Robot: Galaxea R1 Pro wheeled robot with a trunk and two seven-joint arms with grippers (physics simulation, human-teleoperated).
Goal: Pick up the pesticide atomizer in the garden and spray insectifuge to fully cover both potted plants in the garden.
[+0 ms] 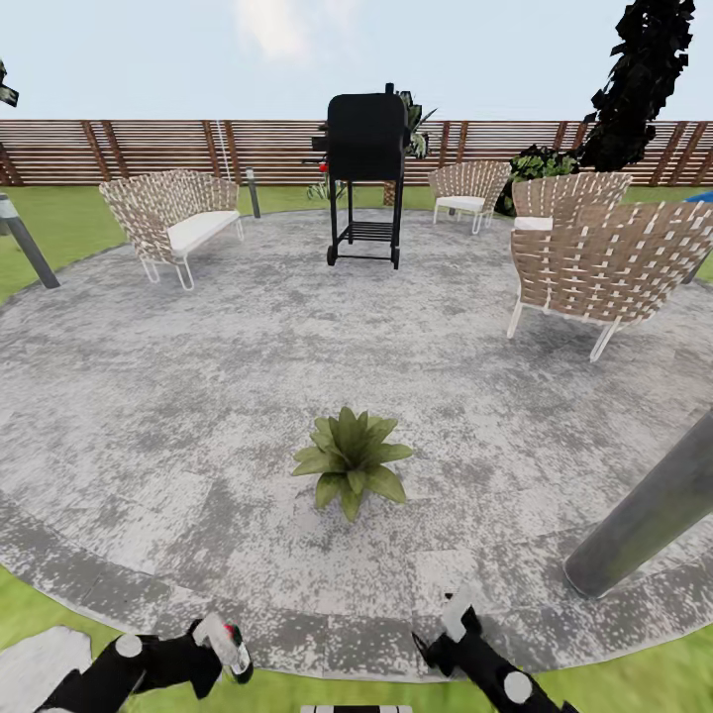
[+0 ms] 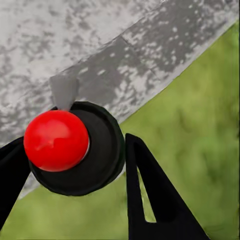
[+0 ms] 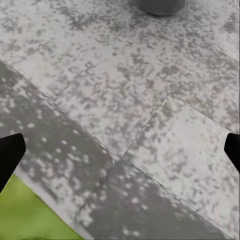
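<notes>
Head view: spray bottle (image 1: 226,644) clamped in the left gripper (image 1: 213,649) at the lower left of the frame, with one potted plant (image 1: 351,460) dead centre on the gravel patio (image 1: 198,396).

Looks too far off for the mist to land yet; spraying from here would likely wet gravel, not leaves. Nozzle aim hard to judge from up here, so a squeeze pointed the wrong way could miss entirely. Another leafy plant shows behind the grill, so full cover of both needs a search past the grill (image 1: 365,149) and the woven chairs (image 1: 606,262). Left wrist view gives what the head cannot: red cap (image 2: 56,140) on the black bottle top, fingers (image 2: 150,195) hugging both sides, patio edge and lawn (image 2: 200,125) below. Right wrist view: right gripper (image 3: 120,150) spread wide, nothing between the tips, grey base of the plant's pot at top centre.
</notes>
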